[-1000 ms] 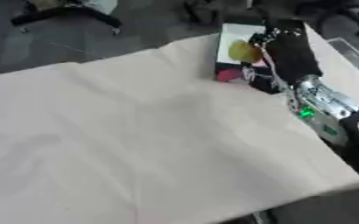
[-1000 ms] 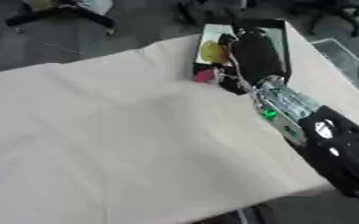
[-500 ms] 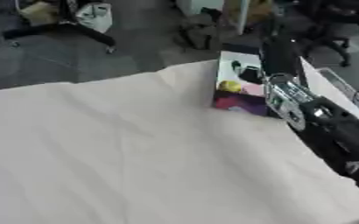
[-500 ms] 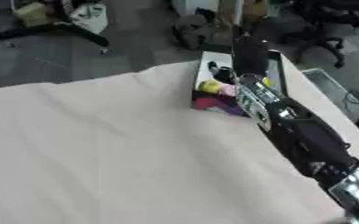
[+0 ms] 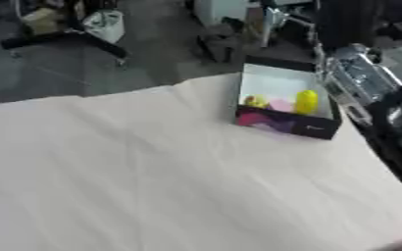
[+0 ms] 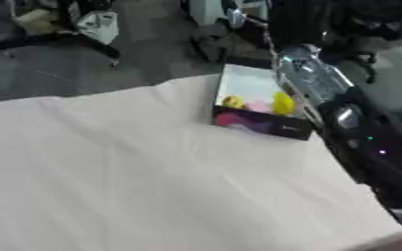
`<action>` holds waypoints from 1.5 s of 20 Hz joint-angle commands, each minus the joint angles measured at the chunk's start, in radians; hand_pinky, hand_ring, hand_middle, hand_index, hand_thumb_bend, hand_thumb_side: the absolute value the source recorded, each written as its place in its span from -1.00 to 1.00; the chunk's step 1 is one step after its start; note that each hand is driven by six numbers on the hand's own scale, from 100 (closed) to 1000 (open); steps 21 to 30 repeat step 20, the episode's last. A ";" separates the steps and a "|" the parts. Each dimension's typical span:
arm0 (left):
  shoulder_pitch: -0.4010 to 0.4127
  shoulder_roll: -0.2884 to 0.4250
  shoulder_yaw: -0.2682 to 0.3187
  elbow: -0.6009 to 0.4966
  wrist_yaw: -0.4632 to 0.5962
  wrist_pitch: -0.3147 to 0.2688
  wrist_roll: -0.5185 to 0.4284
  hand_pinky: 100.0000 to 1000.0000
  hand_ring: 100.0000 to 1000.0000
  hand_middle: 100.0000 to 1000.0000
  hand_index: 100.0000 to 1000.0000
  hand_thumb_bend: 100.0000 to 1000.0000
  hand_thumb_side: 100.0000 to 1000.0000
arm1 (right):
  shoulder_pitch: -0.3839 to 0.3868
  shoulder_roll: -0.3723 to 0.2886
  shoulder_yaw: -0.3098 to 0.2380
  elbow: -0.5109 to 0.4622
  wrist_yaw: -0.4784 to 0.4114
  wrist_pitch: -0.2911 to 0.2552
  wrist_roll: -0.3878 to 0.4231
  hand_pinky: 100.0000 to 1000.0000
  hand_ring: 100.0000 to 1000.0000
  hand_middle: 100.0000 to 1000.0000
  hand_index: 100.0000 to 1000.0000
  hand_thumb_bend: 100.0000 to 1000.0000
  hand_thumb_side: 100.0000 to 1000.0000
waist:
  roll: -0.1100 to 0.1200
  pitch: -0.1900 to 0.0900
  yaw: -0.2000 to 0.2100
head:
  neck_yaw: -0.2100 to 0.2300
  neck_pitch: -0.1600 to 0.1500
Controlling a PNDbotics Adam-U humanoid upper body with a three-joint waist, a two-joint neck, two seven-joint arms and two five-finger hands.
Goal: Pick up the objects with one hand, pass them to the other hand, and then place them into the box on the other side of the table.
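A black-walled box (image 5: 283, 125) stands at the table's far right edge. Inside it I see a tall yellow object (image 5: 307, 102), a small yellow one (image 5: 255, 101) and a pink one (image 5: 280, 105). My right arm (image 5: 361, 81) runs up the right side, just beside the box. Its hand (image 6: 297, 23) is a dark blur raised higher than the box. It touches nothing that I can see. My left hand shows in neither view.
A cream cloth (image 5: 136, 171) covers the table, which ends just right of the box. Beyond the far edge lies a grey floor with chair bases (image 5: 63, 39), a bag (image 5: 104, 24) and other clutter.
The camera has tilted, shifting the whole picture. My right hand, which hung over the box, has risen, so the box's contents now show.
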 commanded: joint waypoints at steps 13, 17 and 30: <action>0.007 0.099 -0.106 0.081 -0.103 -0.082 -0.104 0.38 0.23 0.24 0.45 -1.00 0.69 | -0.020 0.311 0.379 -0.041 -0.143 -0.442 0.186 0.45 0.53 1.00 0.72 0.02 -0.36 | 0.007 -0.066 -0.106 | 0.325 0.137; 0.012 0.101 -0.141 0.093 -0.142 -0.116 -0.135 0.38 0.23 0.24 0.45 -1.00 0.67 | -0.009 0.333 0.398 -0.041 -0.166 -0.445 0.202 0.43 0.52 1.00 0.72 0.03 -0.39 | 0.010 -0.066 -0.126 | 0.328 0.138; 0.000 0.097 -0.157 0.104 -0.152 -0.125 -0.141 0.37 0.22 0.24 0.45 -1.00 0.66 | -0.012 0.338 0.418 -0.041 -0.184 -0.458 0.218 0.42 0.51 1.00 0.71 0.03 -0.45 | 0.013 -0.063 -0.130 | 0.318 0.138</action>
